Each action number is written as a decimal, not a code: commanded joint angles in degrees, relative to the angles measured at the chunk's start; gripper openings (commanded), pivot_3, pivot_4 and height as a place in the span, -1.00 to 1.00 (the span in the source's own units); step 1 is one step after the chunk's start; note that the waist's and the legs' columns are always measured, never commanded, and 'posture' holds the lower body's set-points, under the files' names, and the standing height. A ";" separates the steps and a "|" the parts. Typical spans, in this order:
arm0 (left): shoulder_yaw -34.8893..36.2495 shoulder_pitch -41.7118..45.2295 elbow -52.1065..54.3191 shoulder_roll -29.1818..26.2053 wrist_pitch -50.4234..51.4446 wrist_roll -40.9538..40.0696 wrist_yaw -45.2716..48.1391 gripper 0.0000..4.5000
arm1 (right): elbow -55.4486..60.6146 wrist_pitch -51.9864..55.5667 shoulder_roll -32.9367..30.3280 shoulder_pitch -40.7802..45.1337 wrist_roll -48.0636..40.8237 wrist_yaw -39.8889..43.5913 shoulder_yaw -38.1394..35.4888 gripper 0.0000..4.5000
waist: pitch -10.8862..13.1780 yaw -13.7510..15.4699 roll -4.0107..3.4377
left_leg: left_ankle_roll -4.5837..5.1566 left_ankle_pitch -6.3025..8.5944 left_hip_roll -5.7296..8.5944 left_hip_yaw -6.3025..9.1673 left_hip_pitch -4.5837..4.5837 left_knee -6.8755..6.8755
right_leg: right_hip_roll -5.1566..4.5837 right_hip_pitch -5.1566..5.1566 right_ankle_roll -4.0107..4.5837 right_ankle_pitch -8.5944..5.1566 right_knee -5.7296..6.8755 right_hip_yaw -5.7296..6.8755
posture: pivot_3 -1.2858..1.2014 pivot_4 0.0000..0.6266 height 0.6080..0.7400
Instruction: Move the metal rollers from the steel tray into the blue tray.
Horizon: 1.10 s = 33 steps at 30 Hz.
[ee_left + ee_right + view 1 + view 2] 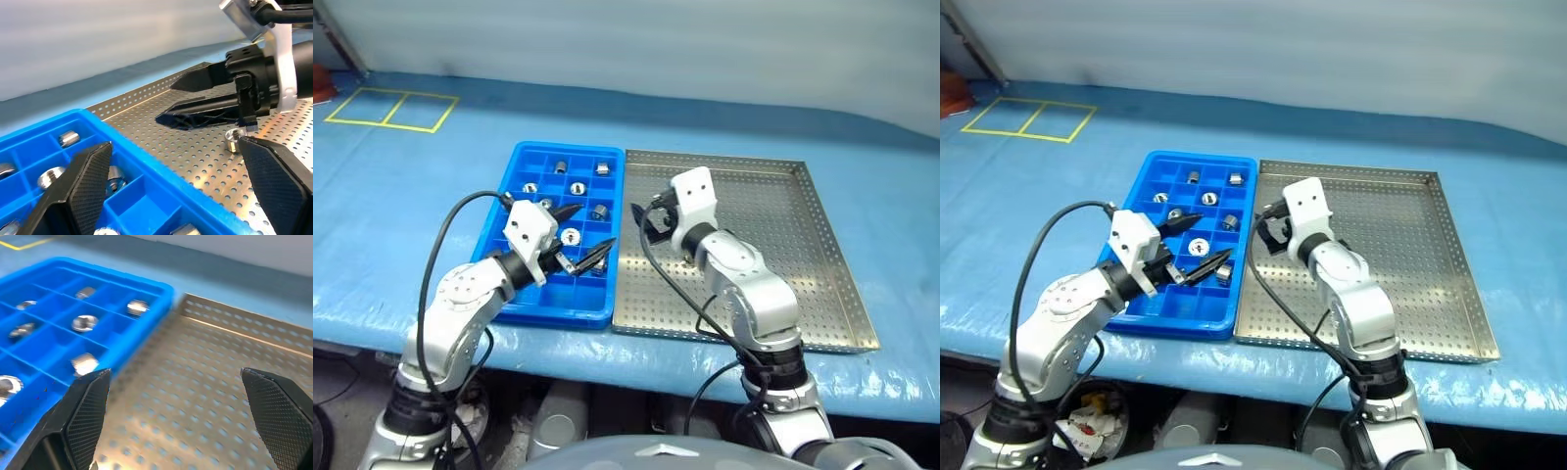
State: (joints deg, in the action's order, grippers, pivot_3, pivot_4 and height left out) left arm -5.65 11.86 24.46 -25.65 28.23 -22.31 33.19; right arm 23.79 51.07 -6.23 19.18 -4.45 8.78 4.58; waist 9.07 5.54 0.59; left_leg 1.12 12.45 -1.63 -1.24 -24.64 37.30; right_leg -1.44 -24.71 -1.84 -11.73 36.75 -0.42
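Observation:
The blue tray (558, 315) lies left of the steel tray (783, 225), their long sides touching. Several metal rollers (578, 187) sit in the blue tray's compartments, one per cell. One roller (234, 139) stands on the steel tray's perforated floor, just beside my right gripper. My left gripper (585, 235) hovers open over the blue tray's near right cells, pointing toward the steel tray, with nothing between its fingers. My right gripper (648, 221) is open and empty, low over the steel tray's left part, close to the blue tray's edge.
Both trays rest on a blue cloth over the table (401, 225). A yellow taped rectangle (391, 108) marks the far left. Black cables loop from both wrists. The steel tray's right and far parts are bare perforated floor.

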 commanded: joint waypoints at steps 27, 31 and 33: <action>-16.59 34.26 -58.04 22.71 -13.15 19.86 6.39 1.00 | 33.32 7.91 -4.23 -28.28 -2.60 -2.74 4.85 0.99 | -0.02 -7.12 0.04 | 0.15 0.05 0.03 0.02 0.00 0.46 | 0.06 0.10 -0.27 0.12 0.11 -0.28 | -0.03 -0.52 1.00; -16.93 35.59 -63.19 24.67 -14.56 22.40 5.02 0.81 | 33.21 7.86 -3.73 -28.21 -2.85 -3.56 6.05 1.00 | -0.02 -7.27 0.05 | 0.18 0.07 0.03 0.01 -0.02 0.46 | 0.06 0.09 -0.28 0.12 0.10 -0.30 | -0.03 -0.52 1.00; -16.58 35.86 -64.49 25.11 -13.77 23.31 4.24 0.58 | 33.20 7.88 -3.66 -28.21 -2.93 -3.78 6.24 1.00 | -0.02 -7.44 0.05 | 0.19 0.08 0.03 0.01 -0.02 0.46 | 0.06 0.09 -0.28 0.12 0.10 -0.30 | -0.03 -0.52 1.00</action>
State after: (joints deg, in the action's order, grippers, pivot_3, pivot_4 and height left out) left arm -23.00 45.97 -40.14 -1.10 14.96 0.03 38.29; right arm 54.69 59.35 -10.10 -9.30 -7.14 5.40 10.56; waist 9.05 -1.90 0.63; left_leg 1.30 12.53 -1.60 -1.23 -24.66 37.77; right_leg -1.38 -24.62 -2.13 -11.60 36.85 -0.73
